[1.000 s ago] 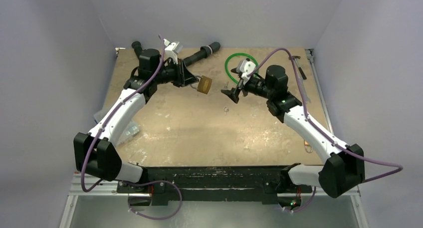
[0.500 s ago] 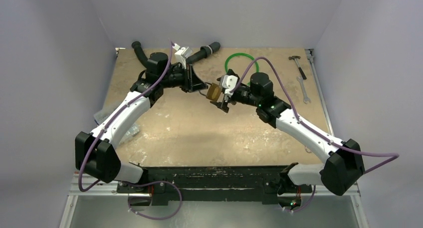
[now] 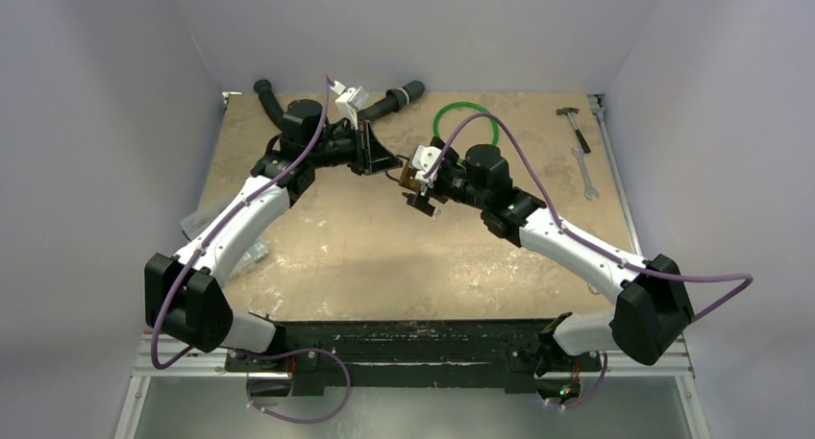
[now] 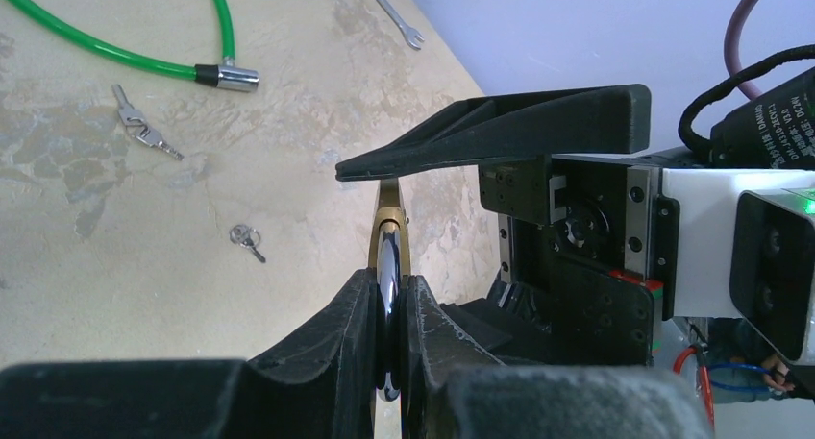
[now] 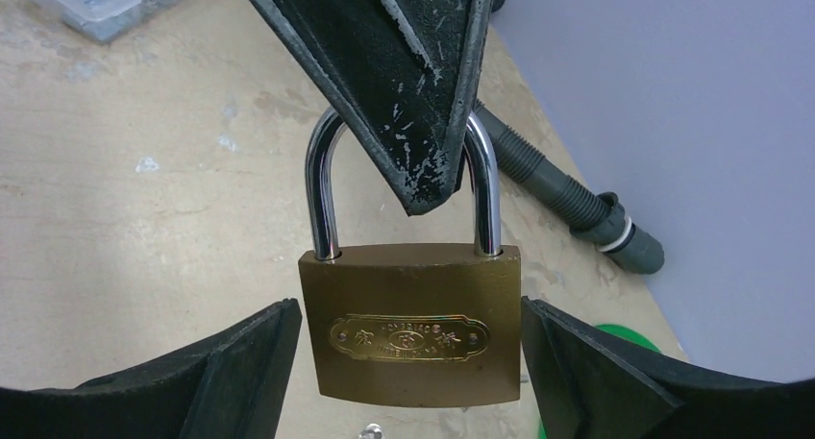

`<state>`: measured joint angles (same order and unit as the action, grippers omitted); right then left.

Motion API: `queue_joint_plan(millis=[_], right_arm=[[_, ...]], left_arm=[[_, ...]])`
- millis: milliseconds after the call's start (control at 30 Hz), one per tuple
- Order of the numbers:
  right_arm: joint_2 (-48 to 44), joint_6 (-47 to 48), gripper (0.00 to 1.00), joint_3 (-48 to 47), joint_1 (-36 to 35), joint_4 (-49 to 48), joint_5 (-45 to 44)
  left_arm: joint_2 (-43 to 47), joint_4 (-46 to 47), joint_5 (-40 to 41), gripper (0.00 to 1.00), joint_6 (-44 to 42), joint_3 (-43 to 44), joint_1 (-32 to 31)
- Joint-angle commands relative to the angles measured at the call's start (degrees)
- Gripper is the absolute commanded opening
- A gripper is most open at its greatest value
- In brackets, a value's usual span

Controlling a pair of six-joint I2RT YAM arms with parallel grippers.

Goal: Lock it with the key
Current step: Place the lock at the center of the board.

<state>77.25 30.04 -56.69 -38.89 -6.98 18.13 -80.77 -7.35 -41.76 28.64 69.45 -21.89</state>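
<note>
My left gripper [image 4: 389,300] is pinched tight on the shackle [image 5: 322,189] of the lock [image 5: 408,353], so the brass body hangs in the air below my fingertips. My right gripper [image 5: 410,309] is spread wide, one finger at 9 o'clock of the body and the other at 3 o'clock. Both are close, neither touching. The key [image 4: 248,239] is in neither grip. It lies loose on the table [image 4: 115,295], at about 9 o'clock from my left pinch in the left wrist view, well short of the green cable [image 4: 96,50] at 11 o'clock.

I judge this to be the bracing step, with the lock presented and the right jaws framing it. Next I need to close the right fingers squarely on the flat brass sides without twisting the shackle out of the left pinch. That would free one gripper to fetch the key.

From above, my left arm rises from 7 o'clock and bends inward. My right arm climbs from 5 o'clock, and the two wrists meet just past the table's centre, toward 12 o'clock.
</note>
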Motion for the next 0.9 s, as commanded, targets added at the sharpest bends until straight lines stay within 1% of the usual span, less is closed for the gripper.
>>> queue_joint_plan(millis=[0, 100, 167, 233, 267, 367, 467, 533, 600, 633, 667, 733, 767, 800, 833, 867], right_arm=[[-0.2, -1.6, 0.91, -1.0, -0.4, -3.0, -5.0], [-0.5, -2.3, 0.9, -0.7, -0.4, -3.7, -4.5], [-0.6, -2.6, 0.86, -0.5, -0.3, -3.9, -4.2], [-0.8, -3.0, 0.79, -0.4, -0.3, -4.0, -4.0], [-1.0, -3.1, 0.75, -0.5, -0.4, -3.7, -3.7], [-2.3, -3.0, 0.55, 0.2, -0.4, -3.4, -2.3], [-4.0, -2.8, 0.39, 1.5, -0.4, -3.4, 0.9], [-5.1, -3.0, 0.25, 2.5, -0.3, -3.1, 1.7], [-6.4, -3.1, 0.17, 3.3, -0.2, -2.6, 1.8], [-6.7, -3.3, 0.14, 3.5, -0.2, -1.9, 1.8], [-7.1, -3.7, 0.13, 3.5, 0.0, -1.0, 1.6], [-7.5, -5.7, 0.12, 3.4, 1.1, 1.1, 1.7], [-7.5, -7.3, 0.11, 3.2, 2.2, 2.6, 1.9], [-7.5, -9.1, 0.11, 3.0, 3.7, 4.4, 2.2], [-7.5, -11.0, 0.11, 2.9, 5.7, 6.2, 2.8], [-7.3, -12.7, 0.11, 2.9, 7.7, 8.5, 3.0]], left_arm=[[2.7, 8.3, -2.0, 0.0, 2.8, 0.7, -0.4], [2.8, 8.2, -1.9, 0.0, 2.8, 0.4, -0.4], [2.8, 8.2, -1.9, 0.0, 3.1, 0.3, -0.5], [2.8, 8.2, -1.8, 0.0, 3.2, 0.0, -0.6], [2.8, 8.2, -1.7, 0.0, 3.3, -0.1, -0.7], [2.6, 8.1, -1.5, 0.0, 3.1, -0.4, -0.7], [2.5, 7.8, -1.1, 0.0, 3.0, -0.4, -0.6], [2.3, 7.8, -1.1, 0.0, 2.8, -0.3, -0.6], [2.2, 7.8, -1.2, 0.0, 2.8, -0.2, -0.7], [2.1, 8.0, -1.6, 0.08, 2.9, -0.1, -0.6], [2.2, 8.3, -1.7, 0.22, 2.9, 0.0, -0.6], [2.2, 7.8, -1.6, 0.45, 2.4, 0.7, -0.2], [2.3, 7.6, -1.5, 0.61, 2.2, 1.1, 0.3], [2.3, 7.7, -1.3, 0.72, 2.1, 1.5, 1.2], [2.5, 7.9, -1.0, 0.82, 2.1, 1.9, 2.3], [2.7, 8.2, -0.2, 0.88, 2.3, 2.1, 3.4]])
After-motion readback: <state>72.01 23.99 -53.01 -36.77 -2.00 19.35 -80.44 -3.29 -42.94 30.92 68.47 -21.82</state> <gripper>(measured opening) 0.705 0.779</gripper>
